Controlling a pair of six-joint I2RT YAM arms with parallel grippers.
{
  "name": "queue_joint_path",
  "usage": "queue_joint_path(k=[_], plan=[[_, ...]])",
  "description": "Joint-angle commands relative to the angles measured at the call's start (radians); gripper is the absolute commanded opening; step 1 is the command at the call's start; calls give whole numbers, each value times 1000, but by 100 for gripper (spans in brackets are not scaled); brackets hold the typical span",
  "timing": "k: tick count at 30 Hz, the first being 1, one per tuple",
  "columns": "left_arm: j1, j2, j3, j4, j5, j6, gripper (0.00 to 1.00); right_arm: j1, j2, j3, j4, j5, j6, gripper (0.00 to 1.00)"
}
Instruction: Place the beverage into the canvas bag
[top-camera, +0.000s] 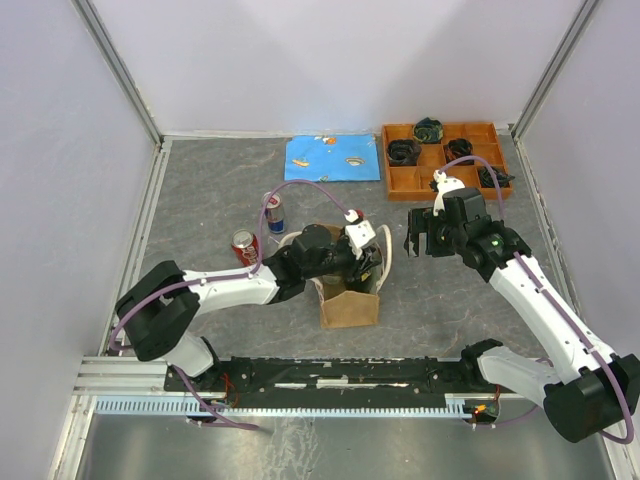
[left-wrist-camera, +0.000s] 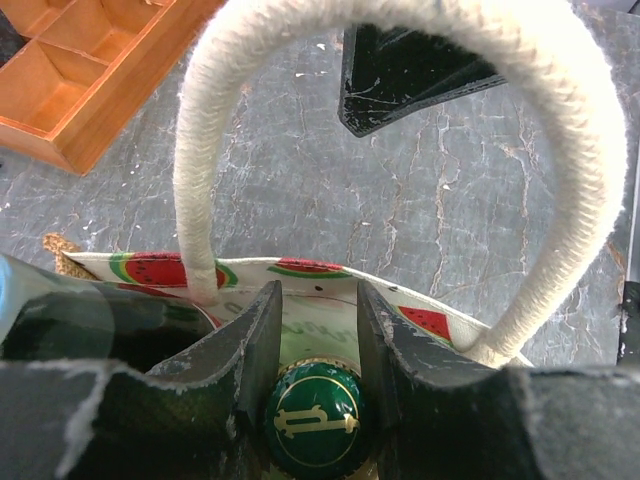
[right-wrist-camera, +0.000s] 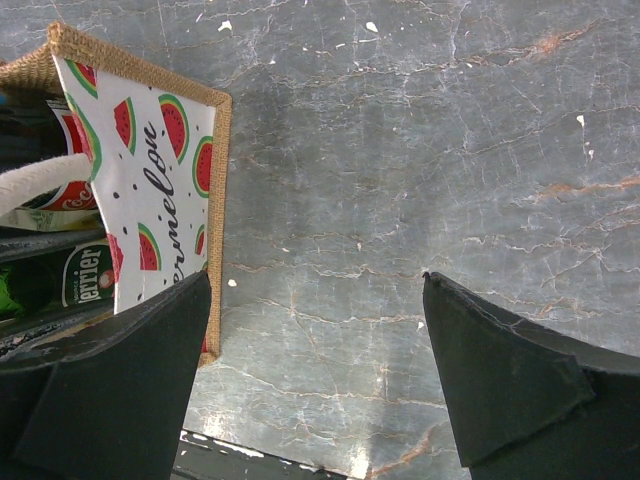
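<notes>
While your left arm (top-camera: 230, 285) reaches across over the canvas bag (top-camera: 350, 308), its jaws clamp the green bottle (left-wrist-camera: 313, 425) at the cap, standing upright inside, cap up; your right jaws hang wide beside it.

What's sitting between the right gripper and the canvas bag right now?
Nothing: the top view shows only bare table between the right gripper and the canvas bag; the right wrist view agrees.
</notes>
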Motion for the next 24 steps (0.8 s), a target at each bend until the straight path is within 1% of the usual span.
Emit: queue_joint_path(k=[1,12,19,22,23,24], plan=[[5,-7,86,208,-82,76,3,2,-20,-4,33,0,1,95],[7,23,100,299,-168,97,3,3,-16,-1,34,-5,1,95],[7,24,119,331,-182,80,3,3,-13,-5,33,-6,3,95],[8,25,118,306,-167,68,3,2,-12,-5,36,-8,4,95],[8,25,114,294,-165,62,4,2,-11,-5,37,-8,4,95],[8,22,107,279,-161,55,11,3,-10,-4,36,-9,3,95]])
